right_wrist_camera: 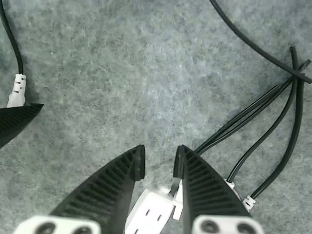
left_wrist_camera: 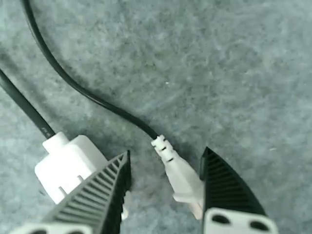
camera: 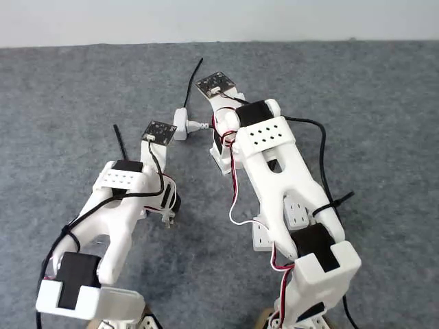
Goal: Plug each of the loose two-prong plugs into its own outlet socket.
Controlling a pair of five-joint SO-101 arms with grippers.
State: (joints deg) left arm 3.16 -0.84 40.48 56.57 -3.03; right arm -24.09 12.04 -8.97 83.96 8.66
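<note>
My left gripper [left_wrist_camera: 163, 168] is open low over the grey carpet, and a white two-prong plug [left_wrist_camera: 181, 176] on a black cord lies between its fingers. A white outlet socket [left_wrist_camera: 68, 165] with its own black cord lies just outside one finger [left_wrist_camera: 100, 195]. My right gripper [right_wrist_camera: 160, 161] is part open and empty above another white outlet socket [right_wrist_camera: 150, 212], whose two slots face the camera; a dark cord runs from its end. In the high view a white plug piece [camera: 182, 123] lies between the two wrist cameras, its cord running toward the wall.
Several black cords [right_wrist_camera: 263, 122] with small white ends [right_wrist_camera: 248, 201] fan out beside the right gripper. Two more white outlet blocks [camera: 298, 209] [camera: 263, 236] lie under the right arm. The left arm's finger tip [right_wrist_camera: 14, 122] shows close by in the right wrist view.
</note>
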